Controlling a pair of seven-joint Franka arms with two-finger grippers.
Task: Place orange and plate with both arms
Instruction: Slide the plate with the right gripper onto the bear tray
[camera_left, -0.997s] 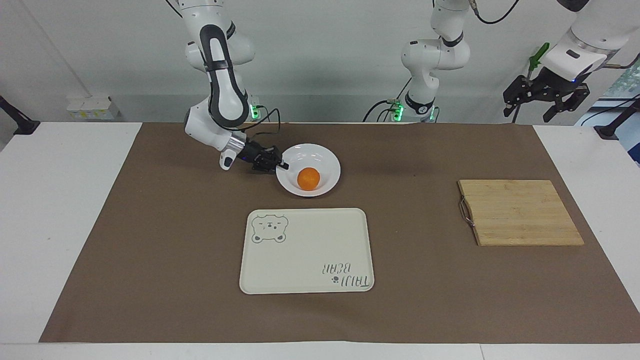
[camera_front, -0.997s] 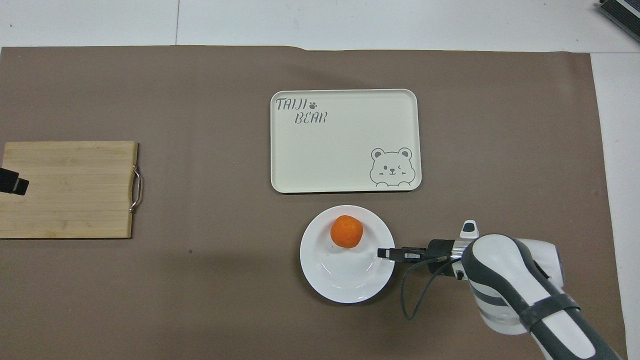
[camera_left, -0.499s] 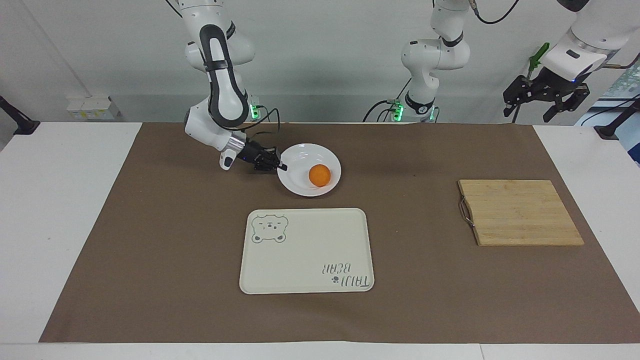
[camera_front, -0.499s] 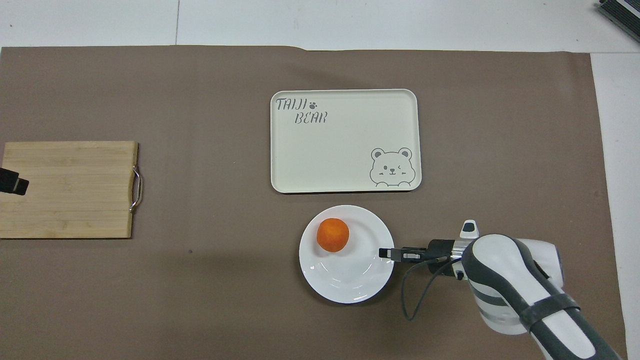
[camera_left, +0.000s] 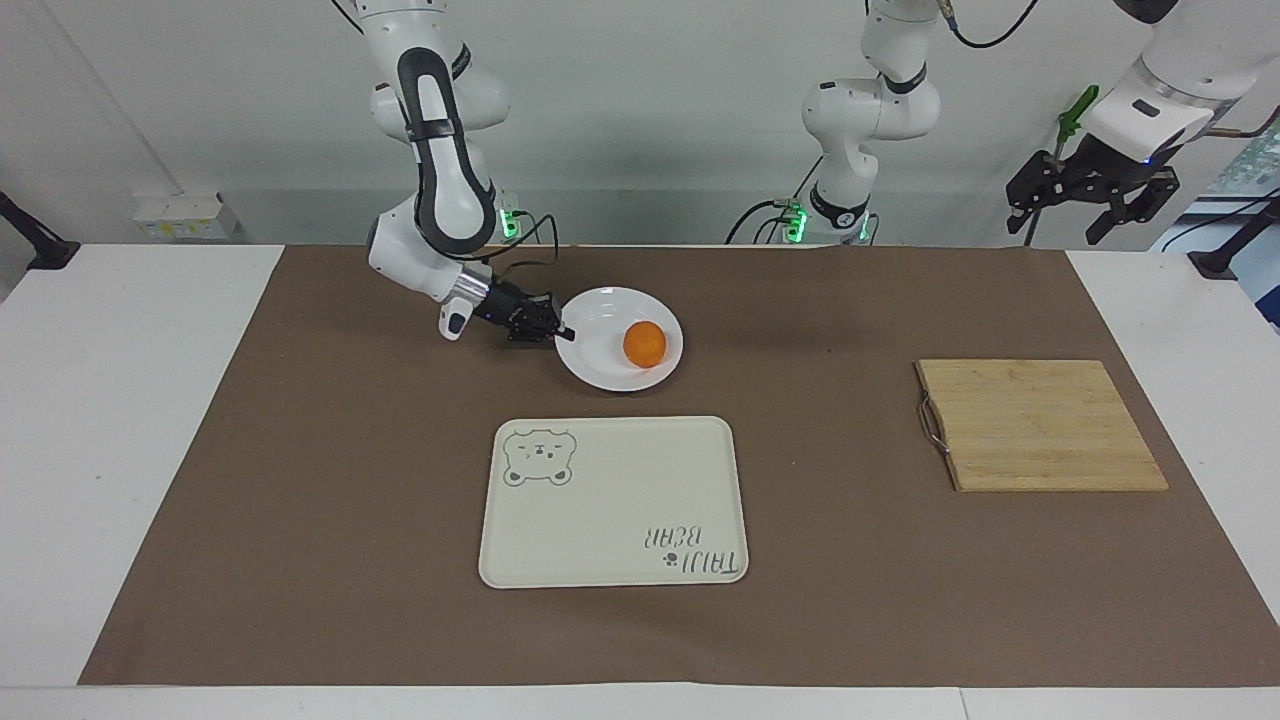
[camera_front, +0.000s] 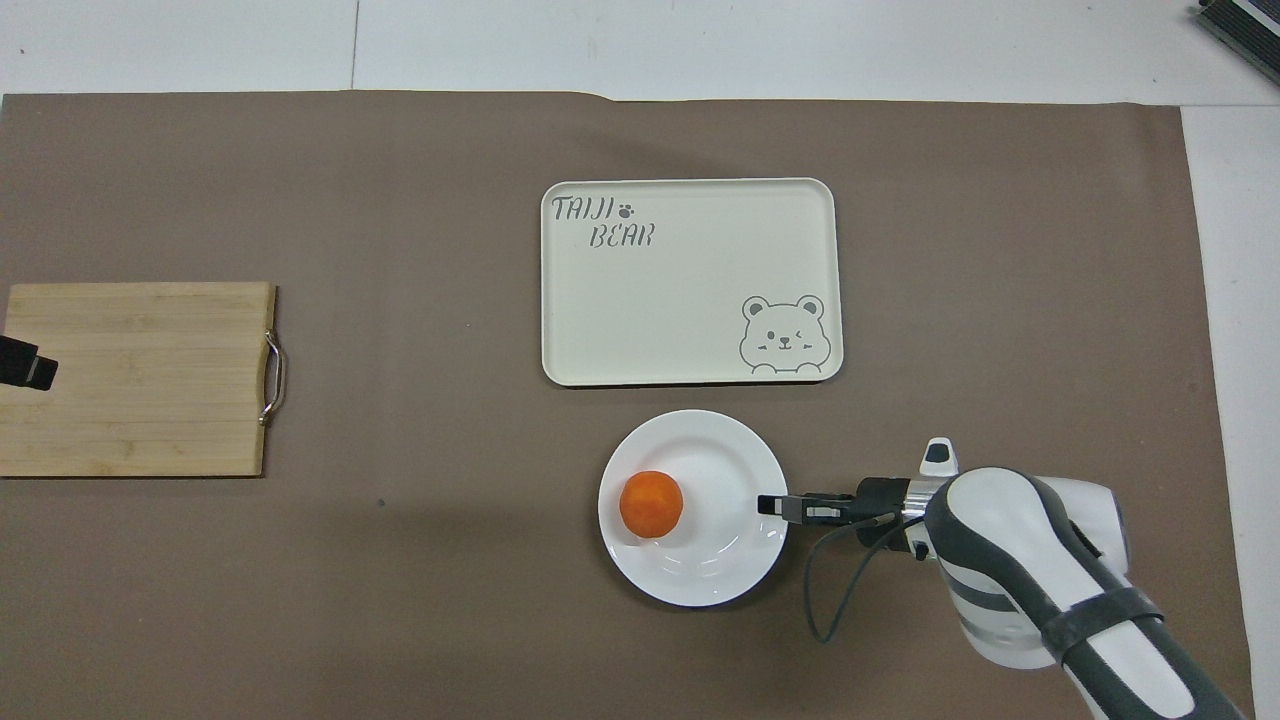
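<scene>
Orange in plate, on the side toward the left arm's end; plate nearer the robots than tray. Right gripper fingers clamped on plate rim. Left gripper raised over bench near cutting board, fingers apart.

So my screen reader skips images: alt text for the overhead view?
The right gripper is shut on the rim of the plate, which holds the orange. A cream bear tray lies farther out; a wooden cutting board lies toward the left arm's end.

glossy plate, wooden board
</scene>
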